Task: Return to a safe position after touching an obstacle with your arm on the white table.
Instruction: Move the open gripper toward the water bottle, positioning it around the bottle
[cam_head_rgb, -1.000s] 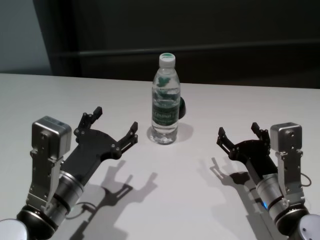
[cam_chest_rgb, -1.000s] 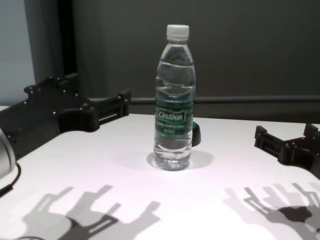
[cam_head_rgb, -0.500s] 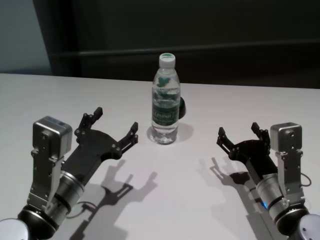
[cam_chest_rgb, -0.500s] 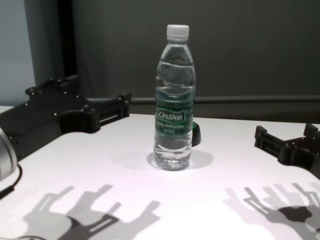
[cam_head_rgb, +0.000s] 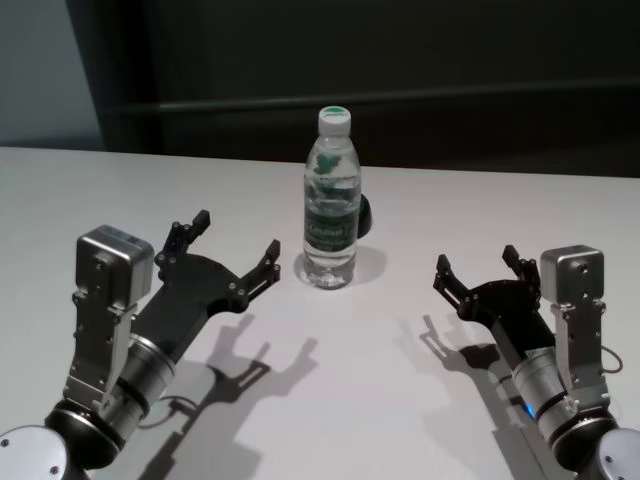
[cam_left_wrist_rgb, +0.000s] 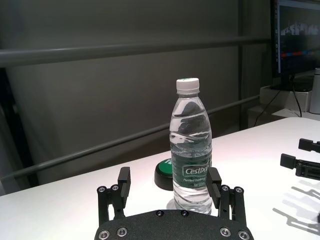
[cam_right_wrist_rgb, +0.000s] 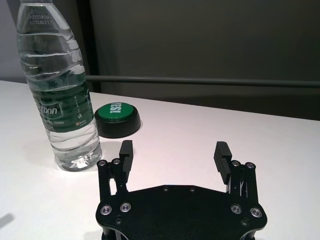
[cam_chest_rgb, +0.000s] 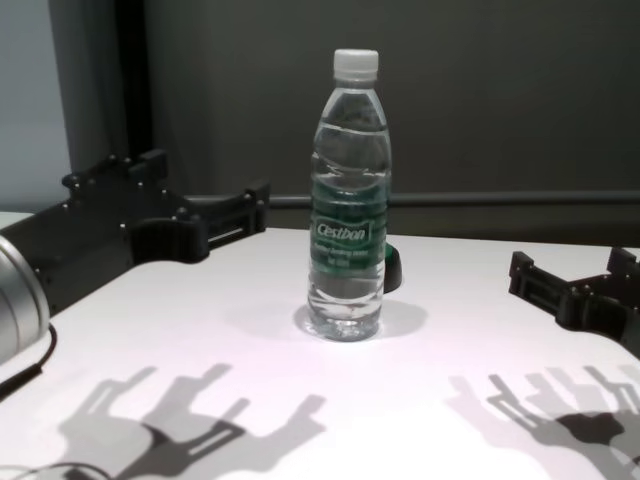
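Note:
The obstacle, a clear water bottle (cam_head_rgb: 331, 205) with a white cap and a green label, stands upright mid-table (cam_chest_rgb: 347, 200). My left gripper (cam_head_rgb: 237, 233) hovers open just left of it and nearer to me, a small gap away. In the left wrist view the bottle (cam_left_wrist_rgb: 190, 145) stands straight ahead of the open left gripper (cam_left_wrist_rgb: 169, 175). My right gripper (cam_head_rgb: 476, 258) is open and empty over the white table (cam_head_rgb: 120, 190), well right of the bottle (cam_right_wrist_rgb: 57, 90). Both also show in the chest view, left gripper (cam_chest_rgb: 207, 178) and right gripper (cam_chest_rgb: 570, 262).
A small round green button (cam_right_wrist_rgb: 117, 119) with a black base sits just behind the bottle on its right side (cam_head_rgb: 366, 215). A dark wall with a horizontal rail runs behind the table's far edge. A monitor (cam_left_wrist_rgb: 297, 35) stands off to the right.
My left arm has shifted slightly to the right, bringing its open gripper a little closer to the bottle. The bottle and the right arm have not moved.

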